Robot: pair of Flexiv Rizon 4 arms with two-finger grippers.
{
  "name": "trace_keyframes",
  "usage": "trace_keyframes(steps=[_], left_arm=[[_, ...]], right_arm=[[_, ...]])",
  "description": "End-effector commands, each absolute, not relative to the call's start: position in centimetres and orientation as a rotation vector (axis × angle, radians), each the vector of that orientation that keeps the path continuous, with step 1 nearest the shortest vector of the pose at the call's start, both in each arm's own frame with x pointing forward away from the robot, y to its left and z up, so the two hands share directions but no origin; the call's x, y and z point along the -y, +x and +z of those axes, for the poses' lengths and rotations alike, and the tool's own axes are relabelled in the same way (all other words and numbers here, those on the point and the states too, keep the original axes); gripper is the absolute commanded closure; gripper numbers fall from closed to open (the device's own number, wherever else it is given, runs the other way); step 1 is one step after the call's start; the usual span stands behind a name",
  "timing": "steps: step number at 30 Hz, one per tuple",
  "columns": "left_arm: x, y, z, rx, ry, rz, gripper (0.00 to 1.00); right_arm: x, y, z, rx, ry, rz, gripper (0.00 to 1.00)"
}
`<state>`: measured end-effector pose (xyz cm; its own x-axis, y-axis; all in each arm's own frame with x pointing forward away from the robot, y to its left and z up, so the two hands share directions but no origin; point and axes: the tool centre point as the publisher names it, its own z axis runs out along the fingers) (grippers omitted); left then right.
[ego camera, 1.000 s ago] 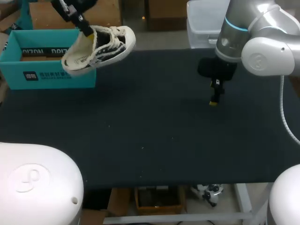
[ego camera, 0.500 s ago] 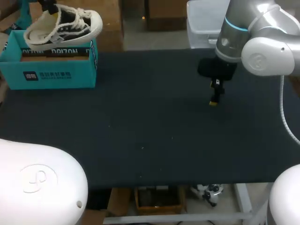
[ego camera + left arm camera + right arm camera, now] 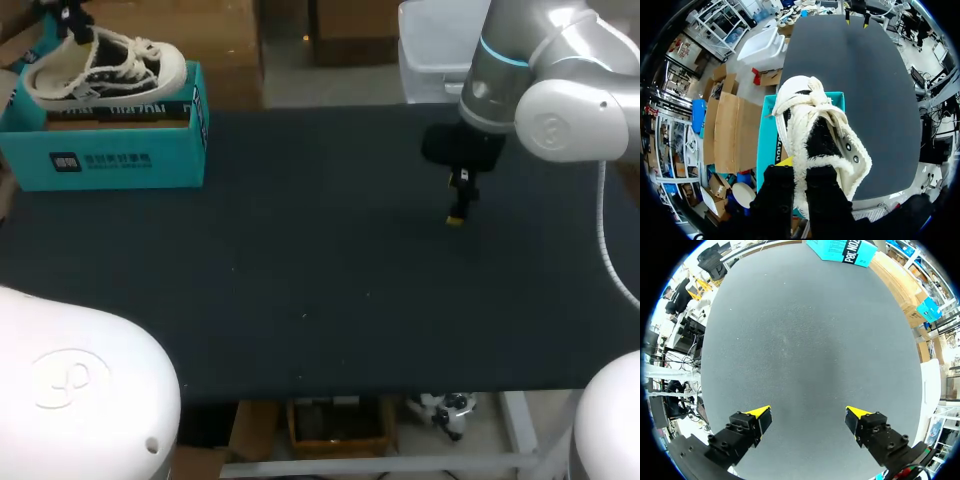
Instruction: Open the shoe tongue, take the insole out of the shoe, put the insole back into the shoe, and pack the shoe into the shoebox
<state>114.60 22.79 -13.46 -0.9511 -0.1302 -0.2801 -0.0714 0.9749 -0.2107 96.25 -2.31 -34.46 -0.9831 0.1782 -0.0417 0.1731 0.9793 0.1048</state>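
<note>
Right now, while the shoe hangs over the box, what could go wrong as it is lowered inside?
1. The left arm's fingers pinch the shoe only at the collar edge, so it may slip or swing.
2. The toe hangs close to the end wall of the shoebox; it might catch on the rim instead of going in.
3. The loose laces could snag there too.

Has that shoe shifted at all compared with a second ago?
Yes. The shoe has travelled left against the shoebox: a second ago it hung past the box's right end, and now it is over the box's opening.
</note>
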Motion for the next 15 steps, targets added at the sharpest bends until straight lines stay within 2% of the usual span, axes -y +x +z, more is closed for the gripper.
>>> trace_keyframes(steps=[1, 15], left_arm=[[-23.4, 115.8, -14.7, -2.841, -0.124, -0.278, 1.0], [-25.9, 118.5, -20.7, -2.874, -0.037, -0.243, 1.0]], right_arm=[[2.4, 96.3, -34.4, -3.077, 0.271, 0.156, 0.0], [2.4, 96.3, -34.4, -3.077, 0.271, 0.156, 0.0]])
